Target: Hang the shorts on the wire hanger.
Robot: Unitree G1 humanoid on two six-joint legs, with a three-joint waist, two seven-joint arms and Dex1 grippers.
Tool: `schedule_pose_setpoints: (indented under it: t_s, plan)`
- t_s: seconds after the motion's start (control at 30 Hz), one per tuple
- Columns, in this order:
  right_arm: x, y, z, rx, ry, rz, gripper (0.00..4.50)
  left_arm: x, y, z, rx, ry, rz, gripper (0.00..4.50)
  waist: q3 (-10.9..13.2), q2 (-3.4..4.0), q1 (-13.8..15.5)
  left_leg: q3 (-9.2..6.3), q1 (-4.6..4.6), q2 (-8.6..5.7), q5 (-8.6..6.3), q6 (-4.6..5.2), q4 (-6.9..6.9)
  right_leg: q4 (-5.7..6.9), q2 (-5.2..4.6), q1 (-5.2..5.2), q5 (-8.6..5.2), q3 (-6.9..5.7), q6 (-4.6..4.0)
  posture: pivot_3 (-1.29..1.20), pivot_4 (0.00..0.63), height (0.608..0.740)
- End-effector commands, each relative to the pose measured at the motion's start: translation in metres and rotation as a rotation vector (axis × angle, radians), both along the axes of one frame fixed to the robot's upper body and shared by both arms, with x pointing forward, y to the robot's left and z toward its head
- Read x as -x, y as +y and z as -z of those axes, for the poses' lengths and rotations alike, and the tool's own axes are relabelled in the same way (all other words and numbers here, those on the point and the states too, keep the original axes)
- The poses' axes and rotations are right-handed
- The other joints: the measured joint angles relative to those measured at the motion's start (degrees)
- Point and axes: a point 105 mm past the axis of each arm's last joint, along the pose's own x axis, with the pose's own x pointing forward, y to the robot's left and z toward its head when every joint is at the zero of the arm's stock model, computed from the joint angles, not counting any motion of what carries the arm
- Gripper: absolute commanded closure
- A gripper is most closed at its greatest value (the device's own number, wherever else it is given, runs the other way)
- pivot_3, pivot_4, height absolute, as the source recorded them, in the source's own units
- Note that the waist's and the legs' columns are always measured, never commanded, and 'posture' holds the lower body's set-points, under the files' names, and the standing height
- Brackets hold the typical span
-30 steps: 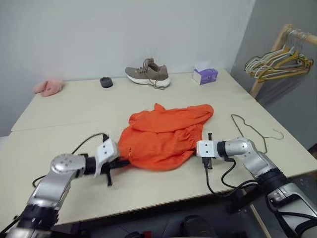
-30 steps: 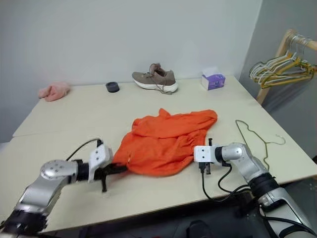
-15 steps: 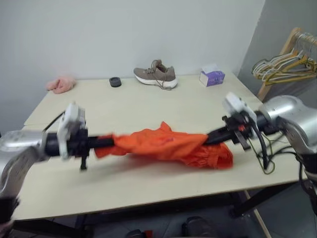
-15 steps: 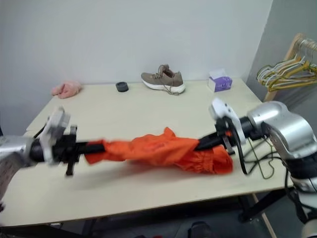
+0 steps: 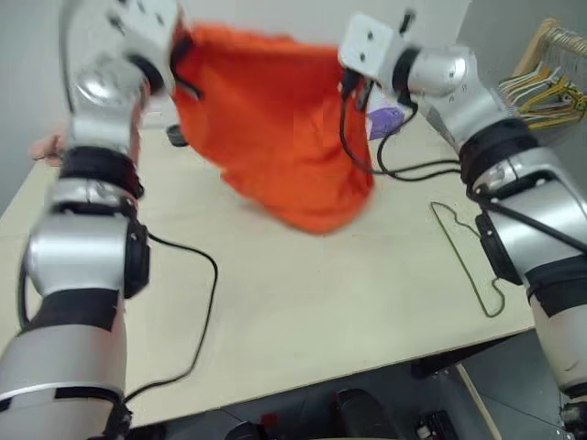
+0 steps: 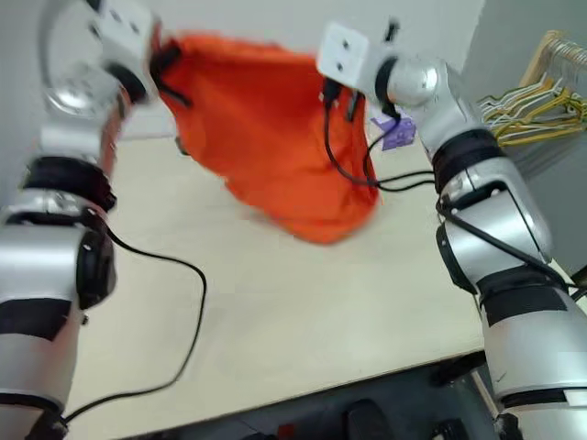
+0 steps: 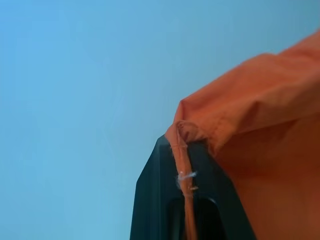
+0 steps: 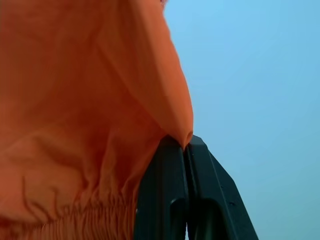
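Holding the shorts (image 5: 275,128) up in the head views, the left claw (image 5: 170,57) and right claw (image 5: 353,78) each pinch a top edge, and the cloth hangs spread well above the counter (image 5: 303,302). The wire hanger (image 5: 468,252) lies flat on the counter, to the right of the shorts and below them. A second ago the shorts lay bunched on the counter beside that hanger, gripped low at both sides. To do this step well, I judge both edges should stay level and taut.

Left wrist view: 2 black fingers (image 7: 155,200) pressed together on an orange seam.

Right wrist view: fingers (image 8: 170,200) pressed together, nipping a fold of the shorts near the gathered waistband.
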Motion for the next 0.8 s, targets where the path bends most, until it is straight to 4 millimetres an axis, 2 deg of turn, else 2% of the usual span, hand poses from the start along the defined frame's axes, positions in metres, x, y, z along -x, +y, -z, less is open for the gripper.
schedule_pose_setpoints:
  t_s: [0.03, 0.1, 0.13, 0.17, 0.2, 0.27, 0.3, 0.37, 0.47, 0.53, 0.63, 0.8]
  plan:
    - [0.021, 0.003, -0.011, 0.015, -0.195, -0.109, 4.47, 0.028, -0.007, -0.031, -0.351, -0.208, -0.098, 4.5, 0.0, 0.02, 0.0, 0.0, 0.1, -0.01, 0.0, 0.0, -0.37, 0.01, 0.0, 0.01, -0.04, -0.02, 0.0, -0.2, 0.0, 0.74]
    - [0.022, 0.004, 0.009, 0.039, -0.19, -0.154, 4.47, 0.027, -0.005, -0.016, -0.428, -0.179, -0.089, 4.5, 0.0, 0.03, 0.3, 0.03, 0.27, -0.03, 0.01, -0.02, -0.48, 0.03, 0.01, 0.15, -0.17, -0.03, -0.18, -0.2, 0.0, 0.74]
    - [0.02, 0.004, 0.029, 0.056, -0.157, -0.181, 4.47, 0.022, -0.001, 0.004, -0.463, -0.116, -0.074, 4.5, 0.0, 0.02, 0.5, 0.14, 0.4, -0.07, 0.03, -0.04, -0.41, 0.0, -0.01, 0.29, -0.18, -0.03, -0.17, -0.19, 0.0, 0.74]
    - [0.017, 0.005, 0.052, 0.083, -0.11, -0.204, 4.47, 0.017, 0.004, 0.029, -0.487, -0.036, -0.059, 4.5, 0.0, 0.04, 0.7, 0.3, 0.81, -0.12, 0.04, -0.04, -0.38, 0.05, -0.03, 0.62, -0.17, 0.01, -0.18, -0.19, 0.0, 0.74]
    - [0.016, 0.005, 0.081, 0.106, -0.042, -0.23, 4.47, 0.012, 0.011, 0.064, -0.488, 0.085, -0.029, 4.5, 0.0, 0.03, 0.9, 0.36, 1.23, -0.15, -0.08, 0.16, -0.33, 0.07, -0.05, 1.08, -0.18, -0.02, -0.17, -0.19, 0.0, 0.74]
    - [0.015, 0.007, 0.127, 0.133, 0.076, -0.268, 4.47, 0.012, 0.02, 0.124, -0.46, 0.297, 0.033, 4.5, 0.1, 0.01, 1.0, 0.44, 2.41, -0.13, -0.12, 0.22, -0.38, 0.08, -0.05, 2.26, -0.2, 0.01, -0.14, -0.18, 0.0, 0.74]
    - [0.017, 0.007, 0.151, 0.151, 0.139, -0.288, 4.47, 0.017, 0.022, 0.159, -0.399, 0.412, 0.08, 4.5, 0.1, 0.06, 1.0, 0.47, 2.96, -0.07, -0.11, 0.23, -0.4, 0.05, -0.02, 2.71, -0.28, 0.03, -0.03, -0.18, 0.0, 0.74]
    - [0.026, 0.008, 0.194, 0.203, 0.237, -0.33, 4.47, 0.039, 0.026, 0.22, -0.299, 0.63, 0.139, 4.5, 0.1, 0.04, 0.6, 0.32, 3.26, 0.12, 0.0, 0.27, -0.34, 0.15, 0.05, 3.0, -0.16, 0.12, -0.19, -0.18, 0.0, 0.74]
    - [0.043, 0.007, 0.244, 0.253, 0.366, -0.395, 4.47, 0.078, 0.029, 0.28, -0.155, 0.856, 0.168, 4.5, 0.0, -0.13, 0.1, -0.22, 2.93, 0.28, 0.14, 0.12, -0.14, 0.43, 0.08, 2.78, 0.15, 0.17, -0.58, -0.17, 0.0, 0.74]
    - [0.056, 0.005, 0.269, 0.285, 0.445, -0.439, 4.47, 0.102, 0.029, 0.304, -0.105, 0.974, 0.176, 4.5, 0.0, -0.13, 0.4, -0.32, 2.73, 0.28, 0.17, 0.07, -0.06, 0.68, 0.08, 2.54, 0.14, 0.13, -0.59, -0.17, 0.0, 0.74]
    - [0.08, -0.005, 0.293, 0.361, 0.546, -0.51, 4.47, 0.13, 0.026, 0.321, -0.052, 1.105, 0.205, 4.5, 0.0, -0.16, 1.3, -0.4, 2.86, 0.22, 0.17, 0.06, -0.07, 0.66, 0.21, 2.68, 0.11, 0.01, -0.61, -0.17, 0.0, 0.74]
    - [0.126, -0.032, 0.308, 0.472, 0.743, -0.578, 4.47, 0.173, 0.014, 0.334, -0.018, 1.315, 0.318, 4.5, 0.0, -0.16, 3.3, -0.43, 3.19, 0.23, 0.16, 0.07, 0.01, 0.48, 0.18, 3.11, -0.07, -0.04, -0.41, -0.19, 0.0, 0.74]
